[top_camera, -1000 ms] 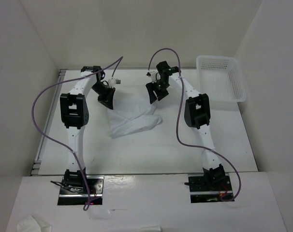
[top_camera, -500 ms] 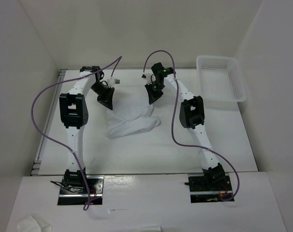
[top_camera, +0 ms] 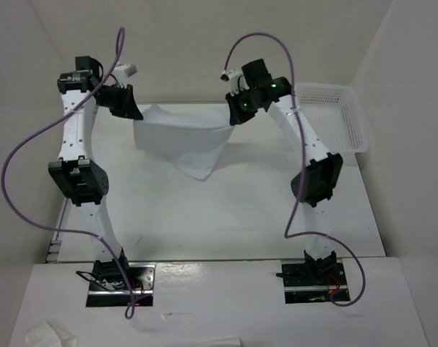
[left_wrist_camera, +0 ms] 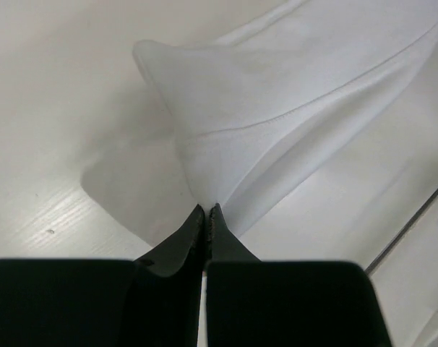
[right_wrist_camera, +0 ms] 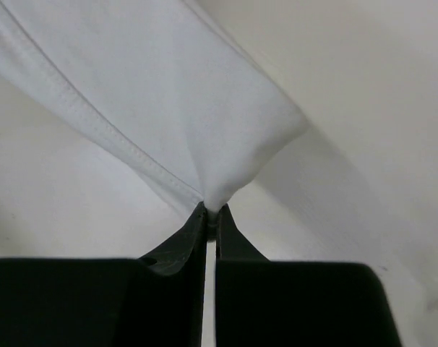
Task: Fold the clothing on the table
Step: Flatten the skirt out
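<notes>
White woven fabric, thin and soft: the clothing (top_camera: 181,137) hangs as a sheet between two raised arms, above the far half of the table (top_camera: 204,217).

Left: the left gripper (top_camera: 130,114) has its jaws pressed together on the sheet's upper left corner. The left wrist view shows the cloth fanning out from the fingertips, a stitched hem crossing it and its shadow on the tabletop below.

Centre: the upper edge sags slightly between the two grips. The body tapers to a point that hangs low; whether it touches the table cannot be told from above.

Right: the right gripper (top_camera: 237,112) is clamped on the upper right corner, jaws together with only fabric between them. The right wrist view shows a double-stitched hem running into the pinch.

Far right: a white plastic mesh basket (top_camera: 333,119) stands at the table's far right corner, apart from the cloth.

Step in hand, as judged: the spread-and-lift before the first fold, with both corners secured. The next move probably calls for both arms to travel together with the top edge taut. They would lay the hanging end flat on the table and carry the held edge over it so that the hems meet. Uneven travel would skew the fold.

No brand, label or writing is legible on cloth, basket or arms.
</notes>
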`<act>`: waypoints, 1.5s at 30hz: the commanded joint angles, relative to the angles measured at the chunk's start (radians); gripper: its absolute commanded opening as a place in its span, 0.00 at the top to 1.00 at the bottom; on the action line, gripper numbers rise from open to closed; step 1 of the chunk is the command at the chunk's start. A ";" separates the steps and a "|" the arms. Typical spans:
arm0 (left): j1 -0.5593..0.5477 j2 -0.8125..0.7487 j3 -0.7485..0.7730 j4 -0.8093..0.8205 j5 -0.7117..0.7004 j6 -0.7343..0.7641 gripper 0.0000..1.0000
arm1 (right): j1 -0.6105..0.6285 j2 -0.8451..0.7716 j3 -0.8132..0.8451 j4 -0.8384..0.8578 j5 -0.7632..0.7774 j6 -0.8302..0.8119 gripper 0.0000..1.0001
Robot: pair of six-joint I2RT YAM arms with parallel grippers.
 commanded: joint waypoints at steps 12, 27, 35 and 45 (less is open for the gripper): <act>-0.047 -0.623 -0.315 -0.029 0.276 0.137 1.00 | 0.012 -0.644 -0.320 0.031 0.016 -0.109 1.00; -0.037 -1.069 -1.012 0.112 0.232 0.123 0.93 | 0.000 -0.720 -0.476 -0.006 -0.147 -0.192 1.00; -0.055 -0.871 -1.187 0.462 0.146 0.023 0.95 | 0.000 -0.519 -0.622 0.193 -0.086 -0.158 1.00; -0.073 -0.281 -0.825 0.480 0.100 0.010 1.00 | 0.000 -0.222 -0.521 0.391 0.089 -0.118 1.00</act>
